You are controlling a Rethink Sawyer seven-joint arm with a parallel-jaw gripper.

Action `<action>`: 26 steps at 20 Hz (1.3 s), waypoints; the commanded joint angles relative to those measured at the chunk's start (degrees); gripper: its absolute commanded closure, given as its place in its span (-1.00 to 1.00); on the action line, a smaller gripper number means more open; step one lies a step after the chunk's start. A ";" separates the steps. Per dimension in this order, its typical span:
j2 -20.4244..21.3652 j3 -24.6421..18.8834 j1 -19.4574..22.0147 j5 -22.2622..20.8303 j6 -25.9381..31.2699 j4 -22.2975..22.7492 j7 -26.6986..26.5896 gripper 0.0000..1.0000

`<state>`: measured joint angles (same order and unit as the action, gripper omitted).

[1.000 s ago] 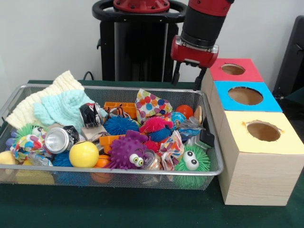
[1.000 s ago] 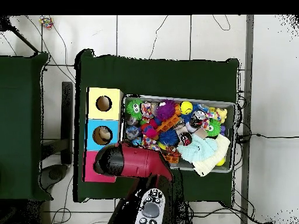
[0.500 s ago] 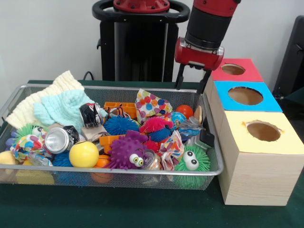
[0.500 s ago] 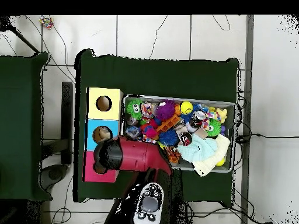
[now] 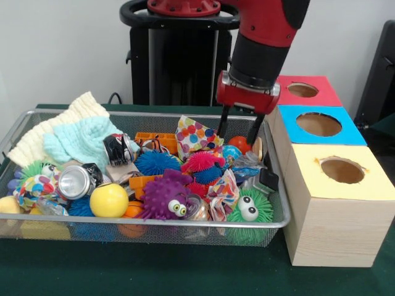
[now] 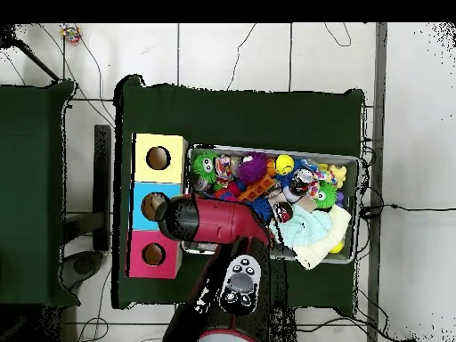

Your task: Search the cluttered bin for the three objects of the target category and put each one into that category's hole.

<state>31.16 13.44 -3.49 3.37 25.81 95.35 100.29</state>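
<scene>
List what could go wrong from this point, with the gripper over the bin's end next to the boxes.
The open gripper hangs over tightly packed toys; closing near the orange ball could also catch the crinkly wrapper beside it. Its finger is close to the blue-topped box, so a sideways move might bump it.

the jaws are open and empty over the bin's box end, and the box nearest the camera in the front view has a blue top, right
Not quite. In the front view the gripper is open and empty over the box end of the wire bin, but the box nearest the camera is the yellow-topped box. The blue-topped box is the middle one, with the red-topped box behind it.
</scene>
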 commanded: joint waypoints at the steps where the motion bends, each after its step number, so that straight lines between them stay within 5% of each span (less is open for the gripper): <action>1: -7.91 -2.37 -1.29 -0.22 3.63 -8.38 8.16 -1.00; 14: -10.41 -0.08 -5.56 1.54 3.78 -11.17 11.13 -1.00; 26: -9.27 -3.02 -1.62 -0.12 -2.42 -6.35 7.21 -1.00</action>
<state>23.56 15.84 -8.20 3.36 25.86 87.61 100.29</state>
